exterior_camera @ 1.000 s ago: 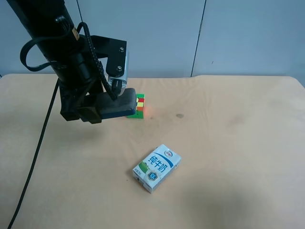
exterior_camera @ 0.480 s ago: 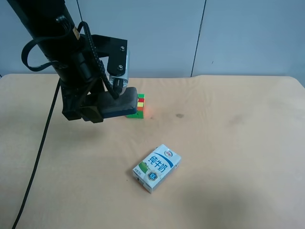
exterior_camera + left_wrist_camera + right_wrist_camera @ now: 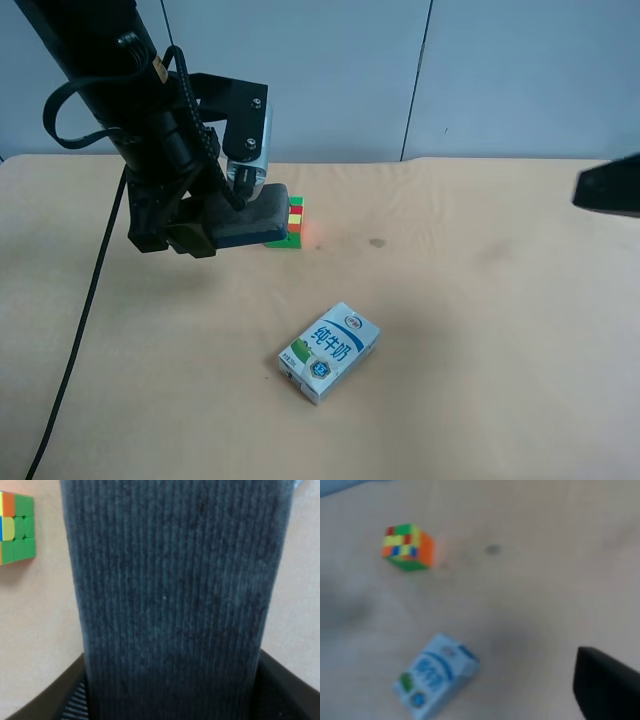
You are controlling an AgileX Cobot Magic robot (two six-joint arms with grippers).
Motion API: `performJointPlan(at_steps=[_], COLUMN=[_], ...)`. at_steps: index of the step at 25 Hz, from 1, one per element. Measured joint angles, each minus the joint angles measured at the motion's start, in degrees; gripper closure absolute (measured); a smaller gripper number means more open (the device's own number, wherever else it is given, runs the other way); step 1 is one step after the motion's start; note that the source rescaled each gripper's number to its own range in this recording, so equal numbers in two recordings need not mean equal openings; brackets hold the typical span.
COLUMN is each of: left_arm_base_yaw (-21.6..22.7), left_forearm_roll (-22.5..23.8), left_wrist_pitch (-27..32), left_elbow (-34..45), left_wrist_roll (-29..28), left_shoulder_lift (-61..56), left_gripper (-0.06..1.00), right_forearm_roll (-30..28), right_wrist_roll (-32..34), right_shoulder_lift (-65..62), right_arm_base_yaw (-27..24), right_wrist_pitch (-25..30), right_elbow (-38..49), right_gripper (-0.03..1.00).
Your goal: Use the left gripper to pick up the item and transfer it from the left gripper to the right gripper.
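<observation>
our left pincer (image 3: pixel 200 232) grips one end of the item (image 3: pixel 255 218), holding it level above the worktop (image 3: pixel 480 330) by the puzzle cube (image 3: pixel 293 224), so the free end is offered. our right pincer (image 3: pixel 606 187), spread and empty, is well apart.

The right gripper (image 3: pixel 606 187) shows in the exterior high view only as a dark, soft-edged shape cut off by the right edge. Its own wrist view catches just one black finger (image 3: pixel 604 689), clipped at a corner. That whole view is blurred (the print on the milk carton (image 3: pixel 436 682) cannot be read). The item (image 3: pixel 172 595) fills the left wrist view, runs off two edges and hides most of the left gripper (image 3: pixel 205 235). The puzzle cube (image 3: pixel 16 527) is cut by the frame there; from the high camera the item covers part of it.
</observation>
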Motion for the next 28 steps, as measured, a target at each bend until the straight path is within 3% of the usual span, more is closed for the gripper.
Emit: performJointPlan(at_steps=[7,11,14,20,28], left_arm_base_yaw=[0.0,0.0,0.0,0.0,0.0], left_forearm_roll=[0.0,0.0,0.0,0.0,0.0], left_wrist_pitch=[-0.2,-1.2,-1.9,-3.0,-3.0], left_elbow=[0.0,0.0,0.0,0.0,0.0], left_wrist_roll=[0.2,0.2,0.2,0.2,0.2], left_shoulder_lift=[0.0,0.0,0.0,0.0,0.0], left_gripper=[0.94,0.94,0.94,0.94,0.94], right_forearm_roll=[29.9,41.0,46.5,51.1,59.4], right_wrist_roll=[-28.8,-39.9,-46.2,-52.2,-58.8], right_shoulder_lift=[20.7,31.7,37.8,45.9,54.2], right_arm_base_yaw=[0.0,0.0,0.0,0.7,13.7], right_wrist_pitch=[0.5,5.8,10.1,14.1,12.9], right_elbow=[0.0,0.0,0.0,0.0,-0.2], right_gripper=[-0.03,-0.03,-0.03,-0.03,-0.03])
